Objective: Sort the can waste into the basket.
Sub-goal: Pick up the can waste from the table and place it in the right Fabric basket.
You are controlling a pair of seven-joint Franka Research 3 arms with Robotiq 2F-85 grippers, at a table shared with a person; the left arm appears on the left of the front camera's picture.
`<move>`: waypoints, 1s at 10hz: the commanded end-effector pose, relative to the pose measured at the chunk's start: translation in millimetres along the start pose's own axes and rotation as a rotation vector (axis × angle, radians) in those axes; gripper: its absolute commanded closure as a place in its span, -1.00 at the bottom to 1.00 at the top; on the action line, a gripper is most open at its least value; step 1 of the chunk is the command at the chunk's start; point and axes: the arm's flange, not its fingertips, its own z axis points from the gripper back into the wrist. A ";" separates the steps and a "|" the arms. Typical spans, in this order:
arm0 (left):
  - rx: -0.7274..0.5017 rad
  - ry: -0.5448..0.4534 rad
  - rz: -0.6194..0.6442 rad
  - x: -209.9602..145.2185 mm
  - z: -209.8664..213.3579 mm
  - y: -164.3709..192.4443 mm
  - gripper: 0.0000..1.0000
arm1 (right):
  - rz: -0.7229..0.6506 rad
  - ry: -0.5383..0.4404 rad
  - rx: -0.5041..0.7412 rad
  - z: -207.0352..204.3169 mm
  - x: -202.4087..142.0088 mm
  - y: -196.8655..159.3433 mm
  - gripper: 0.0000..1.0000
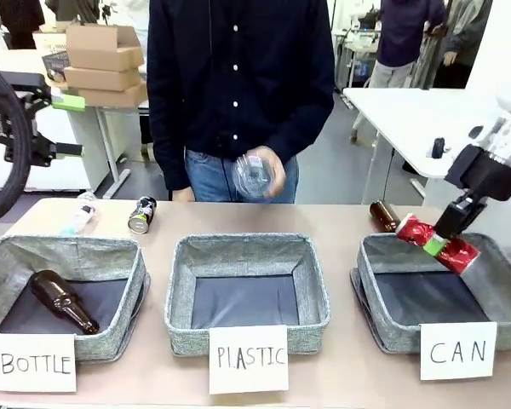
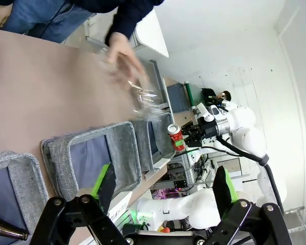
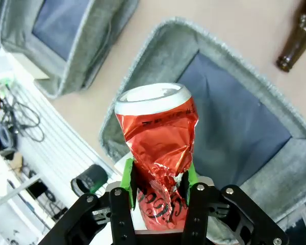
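Note:
My right gripper (image 1: pixel 444 233) is shut on the dented red can (image 1: pixel 437 241) and holds it tilted over the far side of the grey basket (image 1: pixel 376 285) carded "CAN". In the right wrist view the green pads (image 3: pixel 126 179) pinch the red can (image 3: pixel 160 135) above the basket's dark lining, inside its rim (image 3: pixel 143 66). The black-blue can (image 1: pixel 142 215) lies on the table behind the "BOTTLE" bin. My left gripper (image 2: pixel 163 179) is open with nothing between its fingers, high above the table's left side. From there the red can (image 2: pixel 176 137) is seen far off.
A person at the far side holds a clear plastic bottle (image 1: pixel 255 175) above the "PLASTIC" bin (image 1: pixel 180 290). A brown bottle (image 1: pixel 62 300) lies in the "BOTTLE" bin (image 1: pixel 128 294). Another brown bottle (image 1: pixel 383 215) lies just behind the basket. A clear bottle (image 1: pixel 78 217) lies at far left.

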 end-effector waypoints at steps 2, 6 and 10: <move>-0.028 -0.016 -0.018 -0.2 -2.2 0.7 -1.00 | 0.027 0.011 -0.037 -2.7 10.7 -2.2 -0.96; -0.028 -0.016 -0.018 -0.2 -2.2 0.7 -1.00 | -0.048 -0.005 -0.002 -1.9 13.6 -5.9 -1.00; -0.028 -0.016 -0.018 -0.2 -2.2 0.7 -1.00 | -0.066 -0.158 0.291 15.6 14.2 -2.5 -1.00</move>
